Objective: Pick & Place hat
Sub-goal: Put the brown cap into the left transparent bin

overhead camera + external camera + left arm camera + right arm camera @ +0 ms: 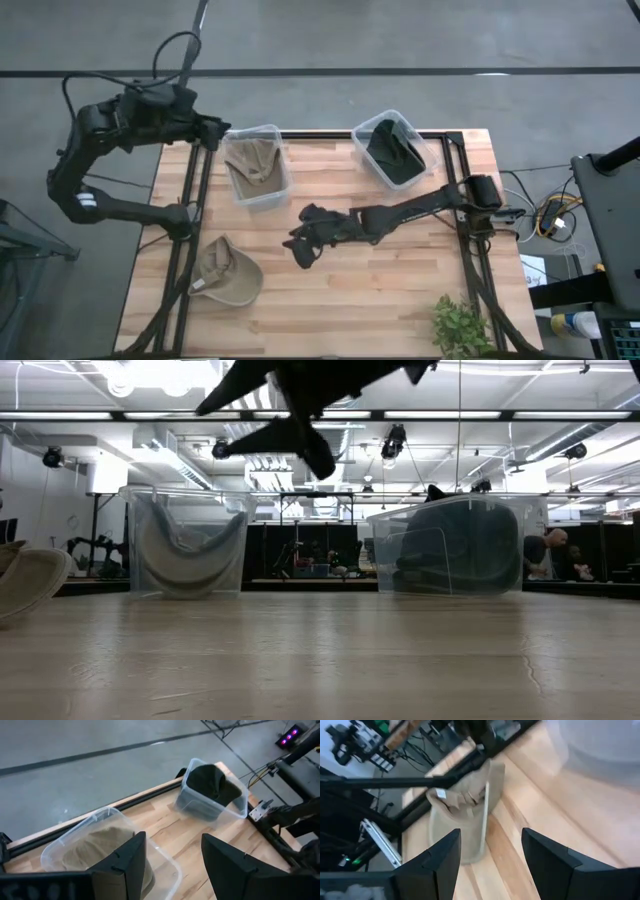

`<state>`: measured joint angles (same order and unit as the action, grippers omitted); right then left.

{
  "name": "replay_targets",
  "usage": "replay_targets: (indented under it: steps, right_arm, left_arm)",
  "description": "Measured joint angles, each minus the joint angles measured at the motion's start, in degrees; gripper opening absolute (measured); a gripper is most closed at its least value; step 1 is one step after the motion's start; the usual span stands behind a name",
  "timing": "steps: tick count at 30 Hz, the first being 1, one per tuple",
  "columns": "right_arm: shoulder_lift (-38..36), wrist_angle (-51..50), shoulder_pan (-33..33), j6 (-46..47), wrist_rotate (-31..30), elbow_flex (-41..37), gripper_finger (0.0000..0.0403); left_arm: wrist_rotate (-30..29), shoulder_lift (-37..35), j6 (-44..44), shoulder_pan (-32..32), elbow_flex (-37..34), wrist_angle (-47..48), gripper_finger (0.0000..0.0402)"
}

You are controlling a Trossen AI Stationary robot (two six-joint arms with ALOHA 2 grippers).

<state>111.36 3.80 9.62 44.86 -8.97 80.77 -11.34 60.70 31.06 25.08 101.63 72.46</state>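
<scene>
A tan cap lies upside down on the wooden table near its left near corner, its brim resting on the boards; it shows in the right wrist view and at the low view's left edge. My right gripper hangs open above the table's middle, to the right of that cap. My left gripper waits open at the far left, beside the left clear bin, which holds another tan hat. The right clear bin holds a dark hat.
A small green plant stands at the table's near right corner. Black frame rails run along the left and right sides. Both bins stand along the far edge. Bare boards lie between the cap and the plant.
</scene>
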Motion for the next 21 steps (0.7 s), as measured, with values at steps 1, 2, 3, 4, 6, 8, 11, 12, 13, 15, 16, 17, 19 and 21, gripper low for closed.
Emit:
replay_targets:
  steps: [1,2,3,4,6,8,11,12,13,15,16,17,19,21]
  right_arm:
    - [1.15,0.22,0.28,0.59,-0.01,0.47,0.0203]
    - [2.39,0.22,0.43,1.32,0.04,1.11,0.0203]
    - [3.68,0.20,0.68,1.62,0.00,1.90,0.0203]
    - [4.90,0.13,0.98,1.95,0.00,2.75,0.0203]
    - [6.84,0.02,1.31,2.21,0.00,4.40,0.0203]
    - [8.39,-0.06,1.57,2.31,0.53,6.22,0.0203]
    - [9.45,-0.34,1.83,2.23,2.50,7.75,0.0203]
    - [9.52,-0.30,1.87,1.68,3.79,7.97,0.0203]
    - [9.40,-0.61,1.94,1.04,5.31,7.98,0.0203]
    - [9.19,-0.62,2.10,0.39,8.39,8.12,0.0203]
    - [8.73,-1.06,2.18,0.32,9.93,8.12,0.0203]
    - [8.23,-2.07,2.32,0.14,11.28,8.07,0.0203]
    - [7.39,-4.34,2.59,-1.31,12.32,8.13,0.0203]
    - [6.85,-8.41,3.03,-3.88,12.47,8.11,0.0203]
  left_arm:
    - [0.00,-0.03,-0.01,-0.02,0.43,0.03,0.0183]
    - [0.00,-0.06,0.01,-0.02,0.80,0.02,0.0183]
    - [-0.01,-0.13,0.01,-0.02,1.11,0.03,0.0183]
    - [-0.01,-0.29,0.05,-0.02,1.32,0.01,0.0183]
    - [0.23,-0.49,0.04,-0.02,1.39,0.15,0.0183]
    - [2.92,-0.71,0.29,-0.02,1.23,1.31,0.0183]
    - [11.13,-0.89,-0.96,-0.40,0.03,1.95,0.0183]
    - [14.36,-0.91,-1.28,-0.89,-0.63,2.16,0.0183]
    - [17.34,-0.89,-1.65,-1.55,-1.32,2.15,0.0183]
    - [21.14,-0.87,-2.42,-3.07,-2.70,2.21,0.0183]
    - [22.45,-0.87,-2.43,-3.77,-3.34,2.35,0.0183]
    - [23.64,-0.87,-2.43,-4.46,-3.92,2.60,0.0183]
    - [25.96,-0.86,-2.55,-5.93,-5.30,2.61,0.0183]
    - [28.60,-0.80,-2.76,-7.94,-6.93,2.63,0.0183]
